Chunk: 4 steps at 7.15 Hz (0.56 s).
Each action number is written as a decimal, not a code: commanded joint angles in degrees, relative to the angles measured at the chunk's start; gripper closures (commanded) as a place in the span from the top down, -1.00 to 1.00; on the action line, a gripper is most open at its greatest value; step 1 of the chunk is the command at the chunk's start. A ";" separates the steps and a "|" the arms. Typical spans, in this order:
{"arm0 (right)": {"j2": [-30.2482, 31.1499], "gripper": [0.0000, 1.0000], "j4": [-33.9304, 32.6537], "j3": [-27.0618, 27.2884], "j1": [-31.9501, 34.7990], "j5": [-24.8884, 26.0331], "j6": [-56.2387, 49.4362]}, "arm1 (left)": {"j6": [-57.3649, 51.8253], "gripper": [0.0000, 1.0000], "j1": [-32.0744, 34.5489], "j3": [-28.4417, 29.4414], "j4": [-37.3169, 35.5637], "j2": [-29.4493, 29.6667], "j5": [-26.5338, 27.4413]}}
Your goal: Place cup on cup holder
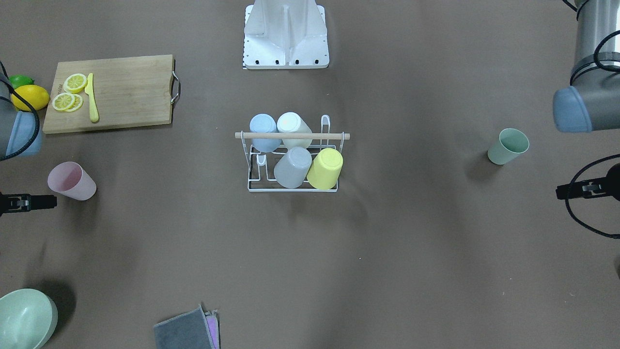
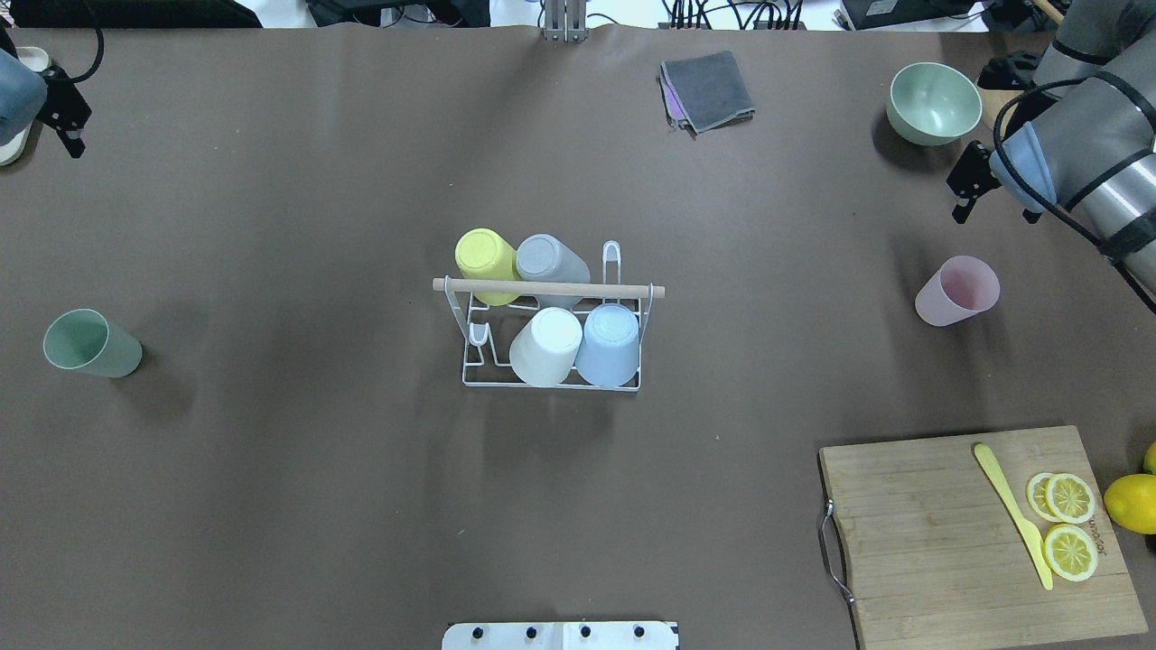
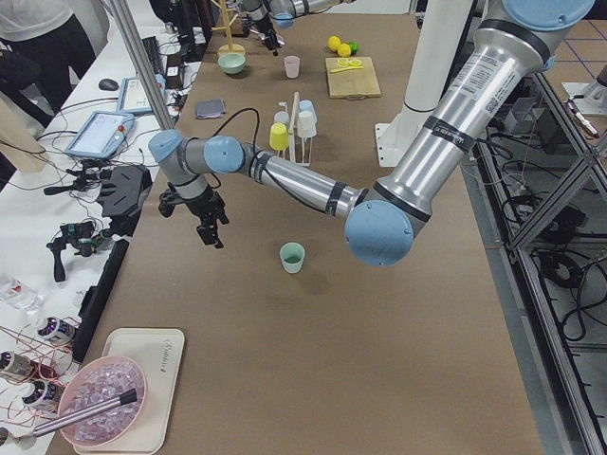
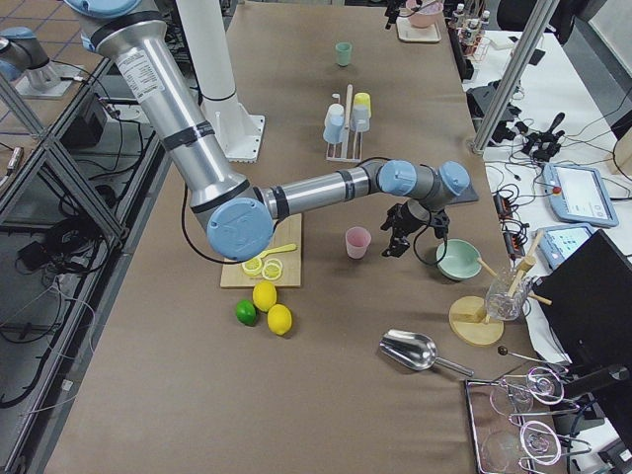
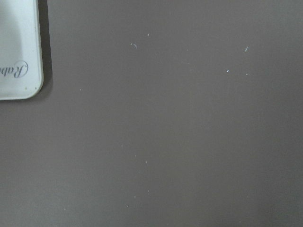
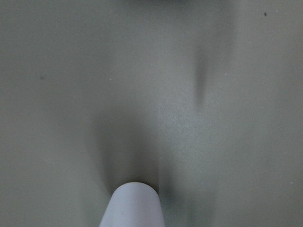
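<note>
The cup holder (image 2: 553, 291), a white wire rack with a wooden rod handle, stands mid-table and also shows in the front view (image 1: 292, 136). Upside down on its prongs are a yellow cup (image 2: 485, 263), a grey cup (image 2: 551, 259), a white cup (image 2: 545, 346) and a blue cup (image 2: 609, 345). A green cup (image 2: 90, 343) stands upright far to the rack's left. A pink cup (image 2: 957, 291) stands upright to its right. My left gripper (image 2: 70, 135) hovers at the far left edge. My right gripper (image 2: 964, 200) hovers just beyond the pink cup. Both grippers' jaws are open.
A green bowl (image 2: 933, 102) and a folded grey cloth (image 2: 708, 89) lie at the far side. A wooden cutting board (image 2: 980, 542) with lemon slices and a yellow knife is near right, with whole lemons (image 2: 1131, 503) beside it. A white tray corner (image 5: 16, 49) shows under the left wrist.
</note>
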<state>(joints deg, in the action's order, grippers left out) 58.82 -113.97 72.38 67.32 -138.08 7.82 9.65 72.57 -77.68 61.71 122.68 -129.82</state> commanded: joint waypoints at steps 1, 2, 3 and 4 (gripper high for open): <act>-6.68 0.99 -4.67 -8.80 -0.52 0.18 -5.87 | -8.56 0.95 -2.59 2.61 -7.74 1.25 0.88; -7.40 0.99 -4.69 -10.75 -2.26 0.18 -5.98 | -10.69 0.95 -4.17 3.75 -7.74 0.72 2.45; -7.93 0.99 -4.69 -12.07 -3.33 0.00 -5.98 | -11.14 0.95 -4.54 3.94 -7.74 0.02 2.12; -8.63 0.99 -4.60 -15.13 -3.94 -0.26 -7.37 | -11.23 0.95 -4.63 4.20 -7.74 0.01 0.72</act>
<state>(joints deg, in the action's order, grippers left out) 51.11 -118.53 60.33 64.38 -138.09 1.61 -0.92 68.37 -73.91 54.09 122.98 -128.19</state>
